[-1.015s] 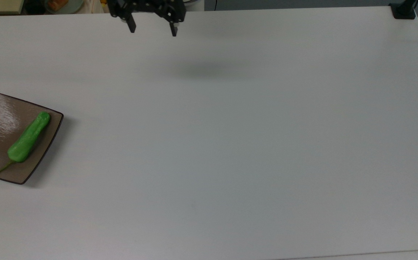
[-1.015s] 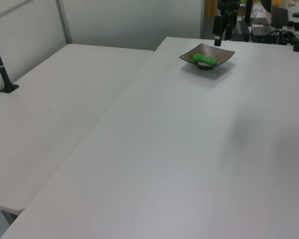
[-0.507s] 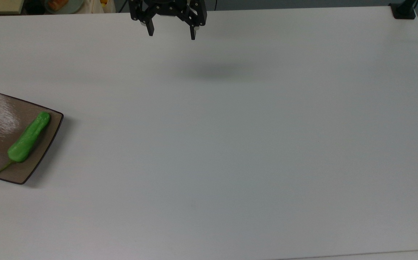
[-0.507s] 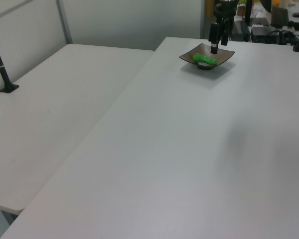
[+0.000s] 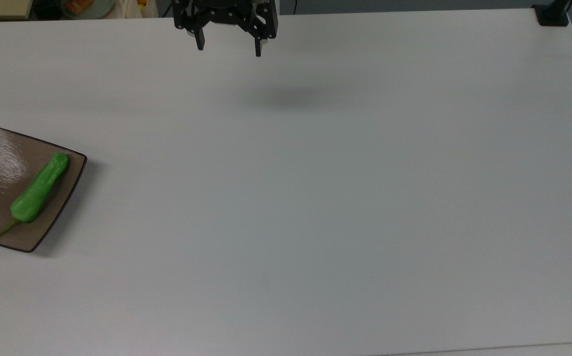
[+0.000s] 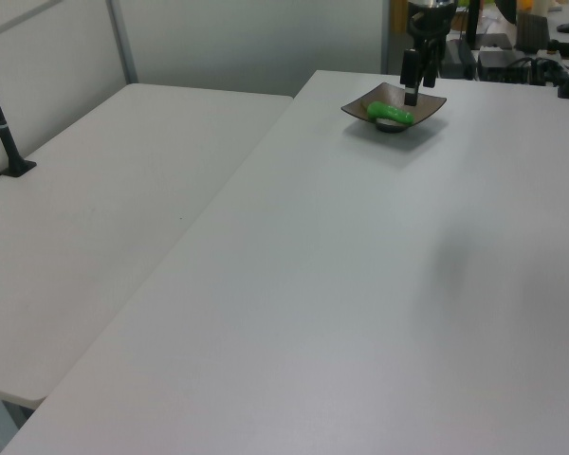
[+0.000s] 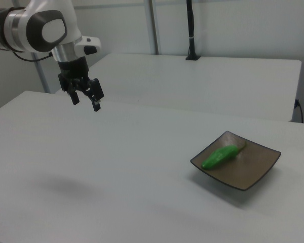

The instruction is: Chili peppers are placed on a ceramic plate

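Chili pepper (image 7: 220,156) lies diagonally on the ceramic plate (image 7: 257,170), stem toward one corner; the plate sits on the white table (image 5: 315,198) at the top view's left edge. Well apart from it, the gripper (image 5: 228,48) hangs above the table's far edge, fingers spread wide, holding nothing, its shadow (image 5: 286,96) falling on the tabletop below.
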`<action>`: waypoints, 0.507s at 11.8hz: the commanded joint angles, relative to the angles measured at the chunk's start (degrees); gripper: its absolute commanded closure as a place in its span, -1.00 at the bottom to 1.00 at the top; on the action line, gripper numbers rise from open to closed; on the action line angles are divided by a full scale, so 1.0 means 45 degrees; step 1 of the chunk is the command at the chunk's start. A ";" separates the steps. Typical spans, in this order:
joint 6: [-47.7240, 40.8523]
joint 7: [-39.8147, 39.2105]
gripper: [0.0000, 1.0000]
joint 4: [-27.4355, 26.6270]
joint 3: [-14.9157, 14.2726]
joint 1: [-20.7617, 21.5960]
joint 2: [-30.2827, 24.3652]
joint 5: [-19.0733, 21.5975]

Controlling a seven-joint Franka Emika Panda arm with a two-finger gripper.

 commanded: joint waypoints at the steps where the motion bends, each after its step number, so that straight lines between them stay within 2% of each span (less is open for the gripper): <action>1: 0.0313 -0.0219 -1.00 -0.0593 -0.0251 0.0309 -0.0470 -0.0304; 6: 0.0294 -0.0238 -1.00 -0.0671 -0.0251 0.0290 -0.0490 -0.0442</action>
